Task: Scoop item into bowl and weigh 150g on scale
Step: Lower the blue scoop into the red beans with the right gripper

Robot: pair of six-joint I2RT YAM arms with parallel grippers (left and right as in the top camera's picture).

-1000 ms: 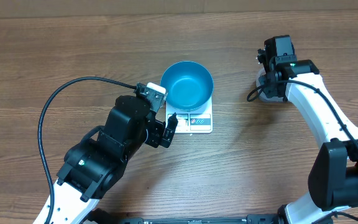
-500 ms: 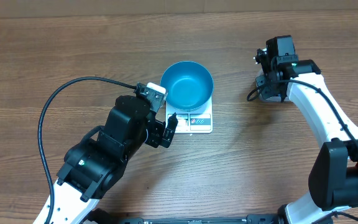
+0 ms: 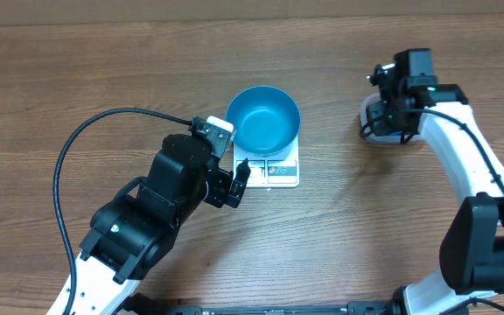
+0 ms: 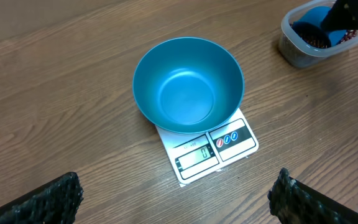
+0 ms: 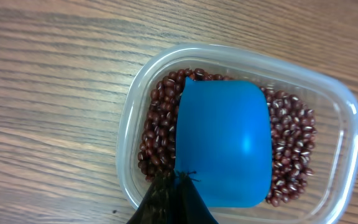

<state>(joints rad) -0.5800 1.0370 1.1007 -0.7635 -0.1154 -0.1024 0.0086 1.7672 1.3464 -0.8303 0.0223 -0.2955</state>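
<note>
My right hand [image 5: 171, 186] is clenched on the blue scoop [image 5: 225, 143], which sits among the beans [image 5: 160, 134] in the clear tub [image 5: 348, 115]. My left hand [image 3: 236, 181] hangs released just beside the scale [image 4: 232, 142], which carries the teal bowl [image 4: 188, 84].

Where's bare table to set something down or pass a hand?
Free: table strip between scale and tub; far edge behind the bowl; front centre between left arm and right arm. Crowded: left of the scale, under the left arm and its cable; the tub, filled by scoop and beans.
</note>
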